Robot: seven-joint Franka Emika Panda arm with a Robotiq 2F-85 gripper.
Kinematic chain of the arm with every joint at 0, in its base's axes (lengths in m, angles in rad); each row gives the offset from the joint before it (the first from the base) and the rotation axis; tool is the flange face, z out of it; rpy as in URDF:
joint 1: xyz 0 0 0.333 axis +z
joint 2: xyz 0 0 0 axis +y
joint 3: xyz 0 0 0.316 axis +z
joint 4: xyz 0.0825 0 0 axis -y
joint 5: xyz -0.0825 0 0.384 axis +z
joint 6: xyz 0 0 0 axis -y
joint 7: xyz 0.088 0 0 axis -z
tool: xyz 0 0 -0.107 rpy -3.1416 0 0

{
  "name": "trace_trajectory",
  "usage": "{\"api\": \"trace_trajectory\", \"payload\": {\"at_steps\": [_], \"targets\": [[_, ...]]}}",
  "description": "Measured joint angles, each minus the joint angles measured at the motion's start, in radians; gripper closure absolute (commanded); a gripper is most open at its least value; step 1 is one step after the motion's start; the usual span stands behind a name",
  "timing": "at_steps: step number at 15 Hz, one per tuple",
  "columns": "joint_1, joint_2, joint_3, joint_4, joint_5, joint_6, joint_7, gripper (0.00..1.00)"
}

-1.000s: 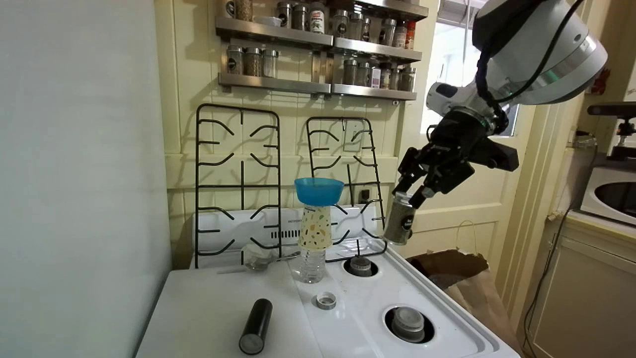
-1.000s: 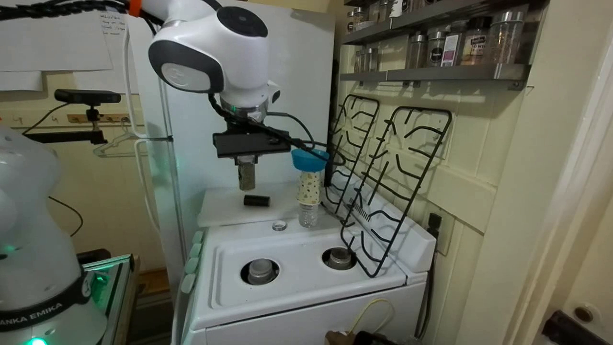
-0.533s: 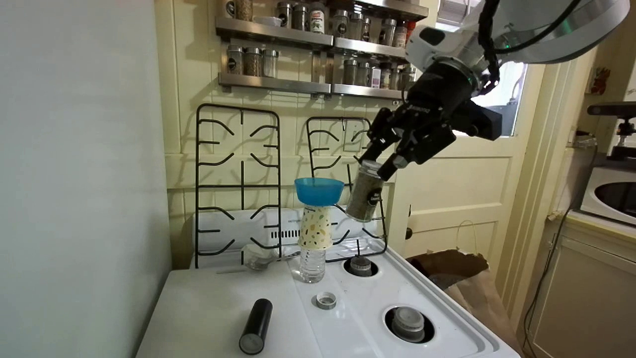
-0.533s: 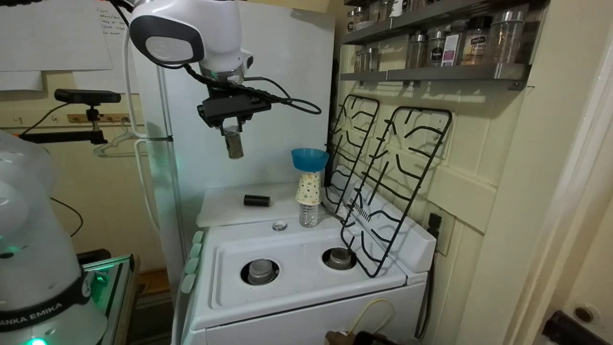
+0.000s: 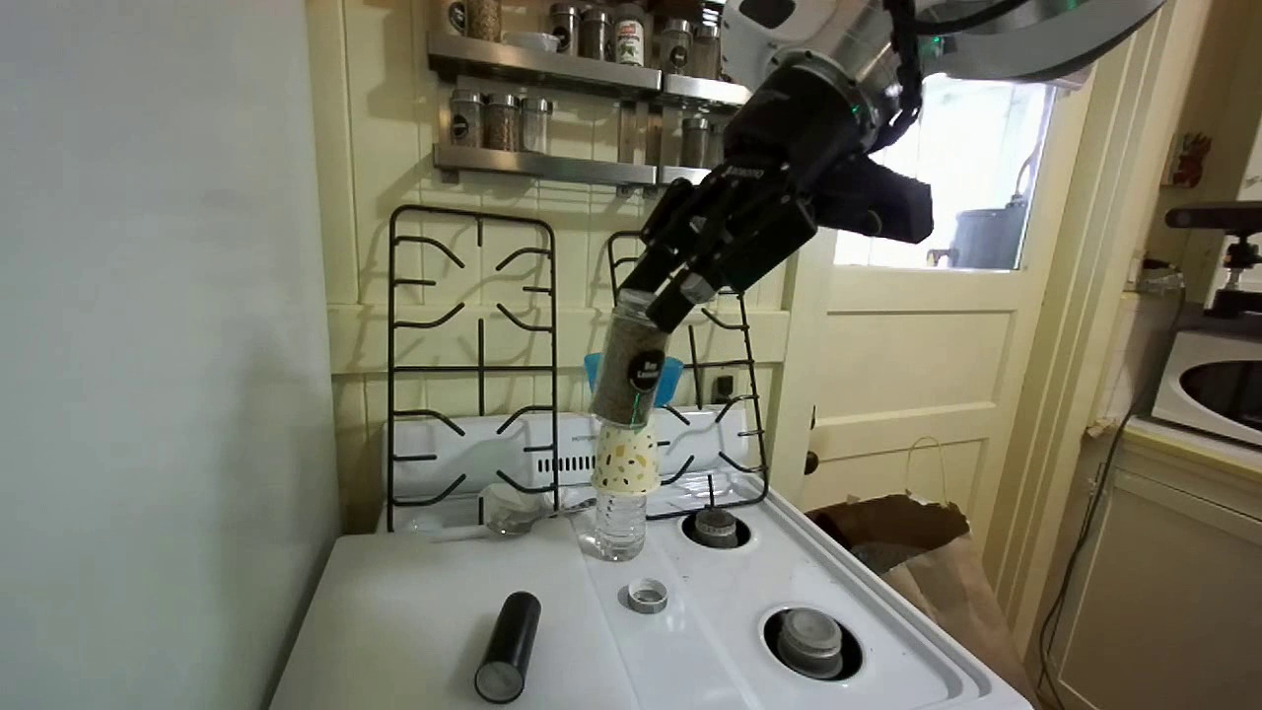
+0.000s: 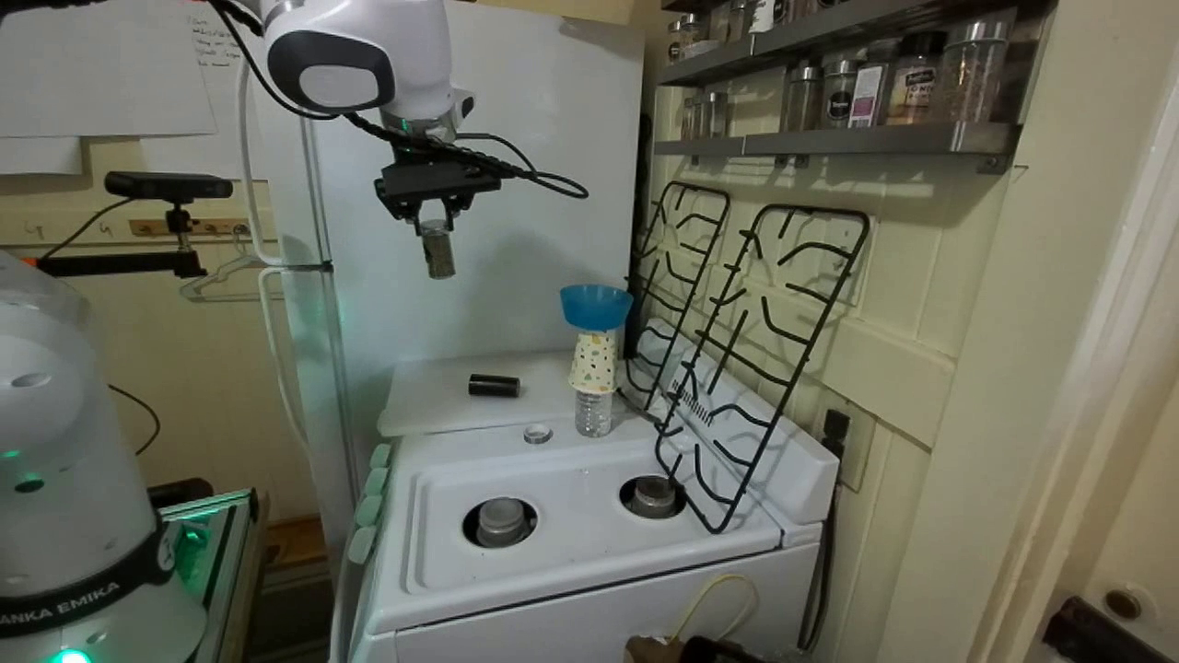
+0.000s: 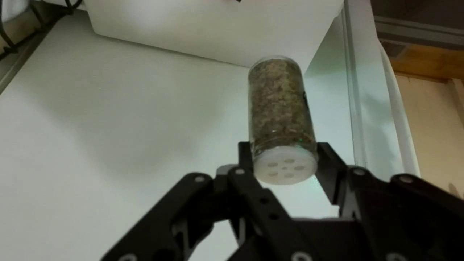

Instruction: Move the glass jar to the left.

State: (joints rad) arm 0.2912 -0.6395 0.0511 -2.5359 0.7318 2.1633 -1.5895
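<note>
The glass jar [image 5: 628, 380] is clear, holds greyish-brown herbs and has a dark round label. It also shows in an exterior view [image 6: 439, 254] and in the wrist view [image 7: 281, 101], where its white lid with holes faces the camera. My gripper [image 5: 648, 304] is shut on the jar near its lid, with one finger on each side, as the wrist view shows [image 7: 284, 156]. The jar hangs in the air above the white stove top [image 5: 690, 641], tilted, lid end up. In an exterior view it hides part of the blue bowl [image 6: 597, 307].
The blue bowl stands on a patterned cup [image 5: 625, 465] over a clear bottle [image 5: 621, 531]. A black cylinder [image 5: 508, 646] lies nearer the front, with a small ring [image 5: 648, 596] beside it. Black grates [image 6: 783, 350] lean on the wall. A fridge side [image 5: 158, 394] stands close by.
My gripper has carried the jar up and to the left in both exterior views. It now overlaps the blue bowl in one of them. The stove-top objects have not moved.
</note>
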Motion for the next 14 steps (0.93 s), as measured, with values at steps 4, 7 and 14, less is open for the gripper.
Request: {"api": "trace_trajectory", "payload": {"at_steps": [4, 7, 14], "targets": [[0.011, 0.034, -0.017, 0.017, 0.003, -0.002, -0.002, 0.78], [-0.019, 0.042, 0.016, 0.008, -0.008, 0.059, 0.112, 0.78], [-0.123, 0.199, 0.319, 0.055, -0.185, 0.356, 0.618, 0.78]]}}
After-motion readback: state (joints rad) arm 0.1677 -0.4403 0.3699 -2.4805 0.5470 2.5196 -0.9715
